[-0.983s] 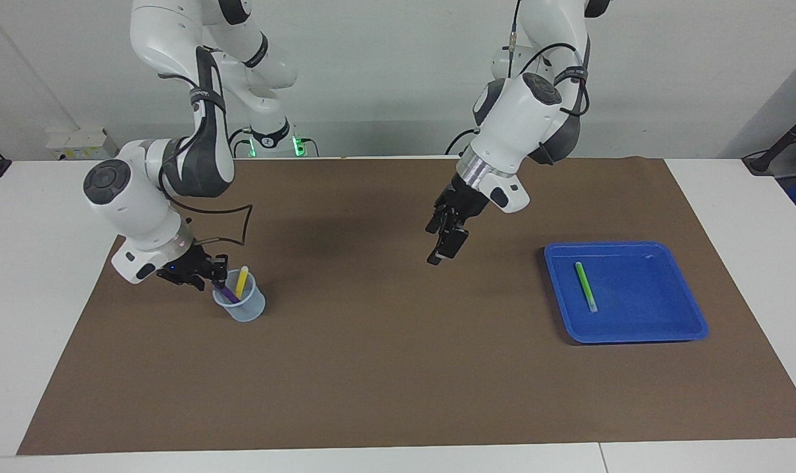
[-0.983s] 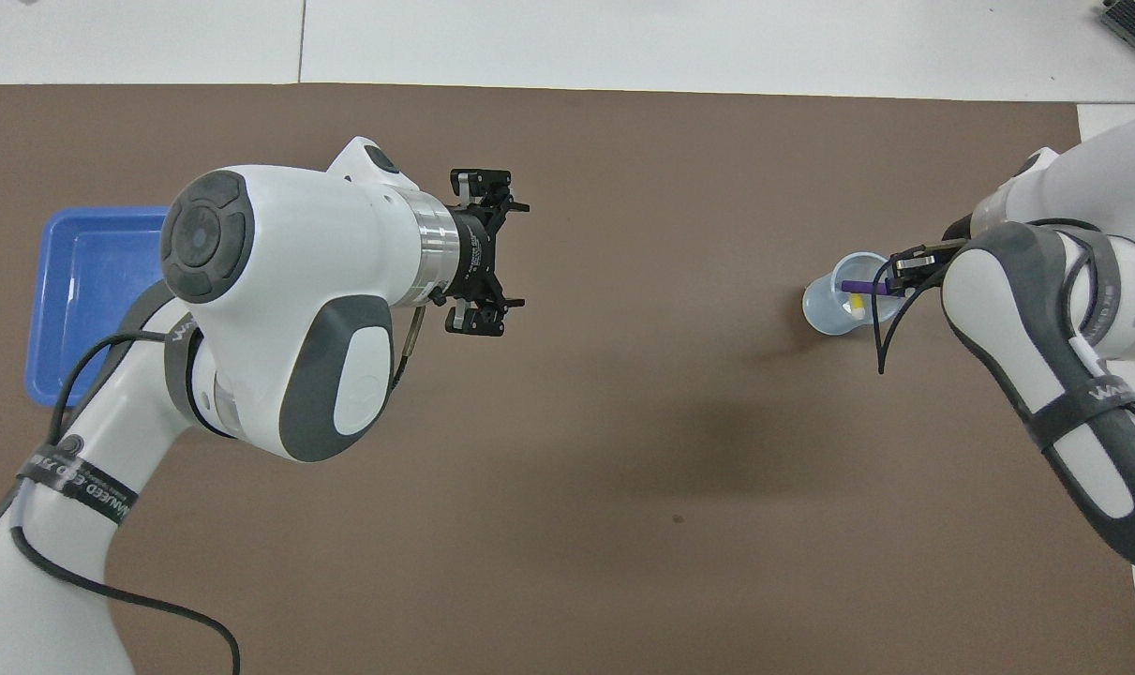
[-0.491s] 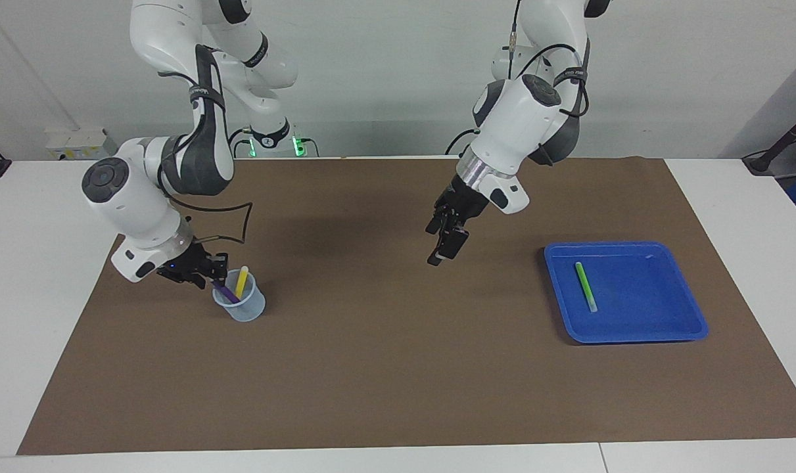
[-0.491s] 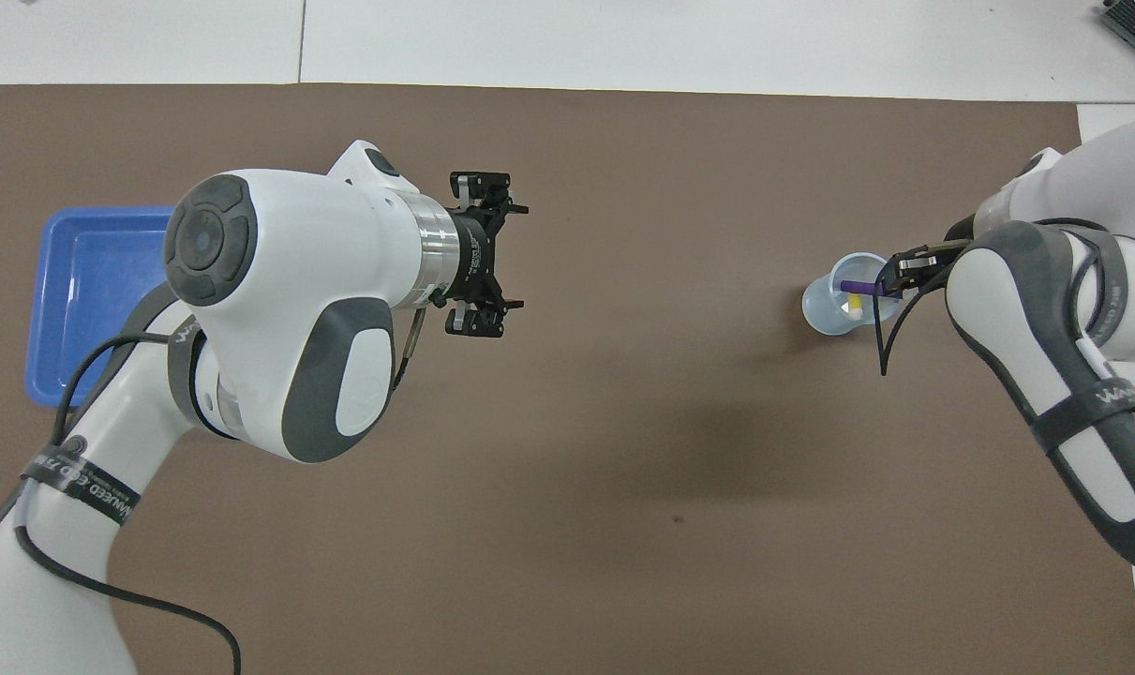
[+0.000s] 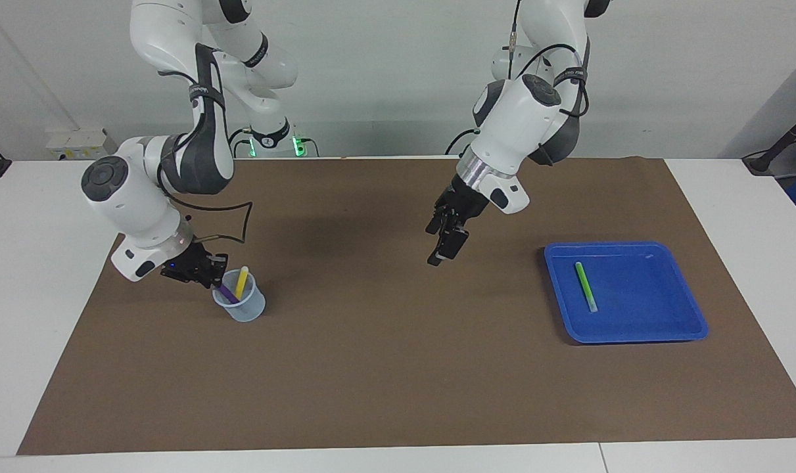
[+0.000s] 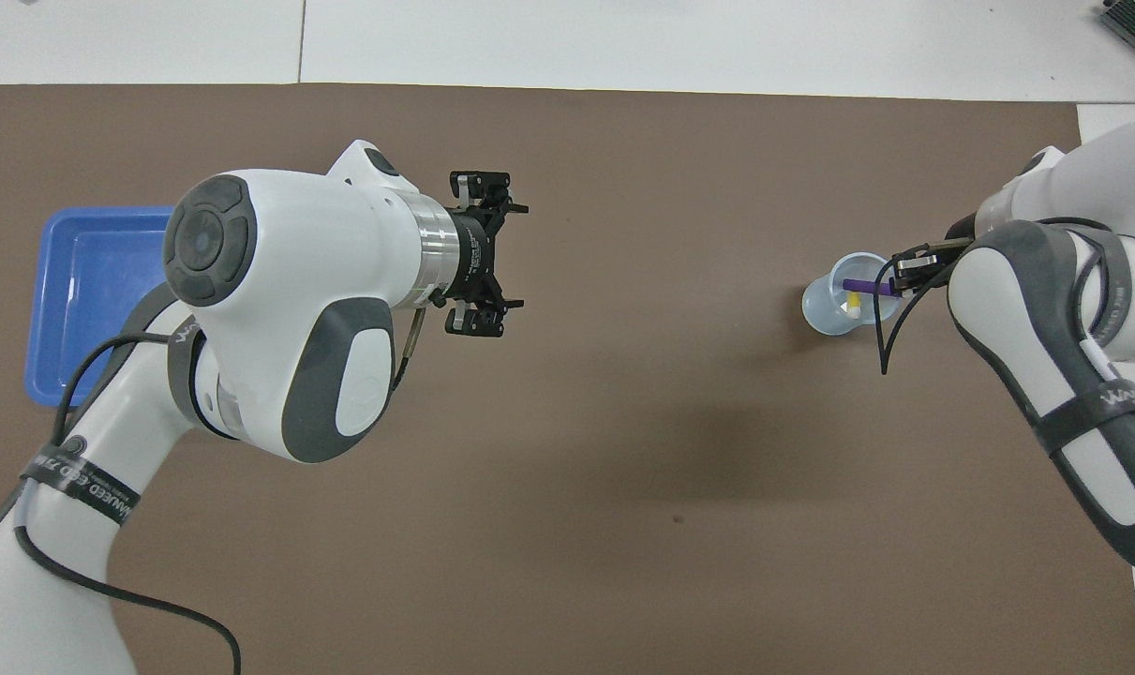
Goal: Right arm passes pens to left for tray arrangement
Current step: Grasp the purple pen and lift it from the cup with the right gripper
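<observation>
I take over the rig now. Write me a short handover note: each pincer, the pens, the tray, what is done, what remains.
Right pincer: shut on the slim purple pen at the translucent bluish plastic cup.
Left pincer: open, waiting over the brown mat.
Slim yellow pen: standing in the cup.
Done: slim green pen lies in the shallow blue plastic tray.
Left: pass purple, then yellow.

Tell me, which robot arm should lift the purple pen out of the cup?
The right arm. Its tool is shut on the purple pen at the cup. The left tool waits open over the mat, away from the cup.
</observation>
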Available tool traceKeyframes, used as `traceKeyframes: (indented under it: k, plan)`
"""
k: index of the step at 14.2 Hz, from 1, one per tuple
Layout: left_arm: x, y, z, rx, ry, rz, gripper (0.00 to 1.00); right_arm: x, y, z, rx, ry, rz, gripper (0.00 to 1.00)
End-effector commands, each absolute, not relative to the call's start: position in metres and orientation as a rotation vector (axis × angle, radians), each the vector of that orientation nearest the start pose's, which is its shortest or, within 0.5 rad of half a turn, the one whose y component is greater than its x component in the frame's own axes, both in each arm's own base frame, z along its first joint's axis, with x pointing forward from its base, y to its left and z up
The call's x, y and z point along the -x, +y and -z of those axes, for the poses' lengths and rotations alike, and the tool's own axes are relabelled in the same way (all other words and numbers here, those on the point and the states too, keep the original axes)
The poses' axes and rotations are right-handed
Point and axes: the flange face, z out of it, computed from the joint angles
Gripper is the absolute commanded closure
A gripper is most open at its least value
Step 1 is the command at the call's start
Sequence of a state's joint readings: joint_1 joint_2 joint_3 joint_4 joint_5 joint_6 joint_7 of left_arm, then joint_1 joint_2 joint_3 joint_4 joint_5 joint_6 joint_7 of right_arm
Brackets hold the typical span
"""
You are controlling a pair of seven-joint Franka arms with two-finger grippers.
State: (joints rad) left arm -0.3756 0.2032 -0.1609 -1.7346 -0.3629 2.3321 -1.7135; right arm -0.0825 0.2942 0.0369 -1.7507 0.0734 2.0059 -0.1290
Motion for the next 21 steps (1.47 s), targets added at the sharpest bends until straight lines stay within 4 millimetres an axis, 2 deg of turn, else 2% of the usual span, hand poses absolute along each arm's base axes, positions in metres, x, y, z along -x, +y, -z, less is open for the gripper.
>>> traceKeyframes:
  k: [1, 3, 6, 13, 15, 18, 21]
  plan:
    - [-0.557, -0.329, -0.504, 2.783, -2.349, -0.264, 0.0, -0.632, -0.026, -0.404, 3.047, -0.061, -0.056, 0.94]
    - [-0.557, -0.328, -0.503, 2.78, -2.348, -0.264, 0.0, -0.635, -0.025, -0.415, 3.046, -0.065, -0.058, 0.95]
    - [-0.556, -0.328, -0.505, 2.78, -2.354, -0.261, 0.0, -0.636, -0.019, -0.447, 3.016, -0.07, -0.087, 0.95]
    - [-0.556, -0.328, -0.505, 2.764, -2.371, -0.269, 0.0, -0.623, -0.006, -0.547, 2.968, -0.036, -0.124, 0.95]
    - [-0.559, -0.325, -0.507, 2.699, -2.459, -0.292, 0.0, -0.619, 0.016, -0.563, 2.959, -0.018, -0.146, 0.95]
    - [-0.564, -0.319, -0.507, 2.578, -2.595, -0.342, 0.0, -0.613, 0.067, -0.57, 2.901, 0.071, -0.186, 0.95]
    - [-0.563, -0.329, -0.511, 2.483, -2.741, -0.37, 0.0, -0.611, 0.086, -0.577, 2.765, 0.288, -0.223, 0.95]
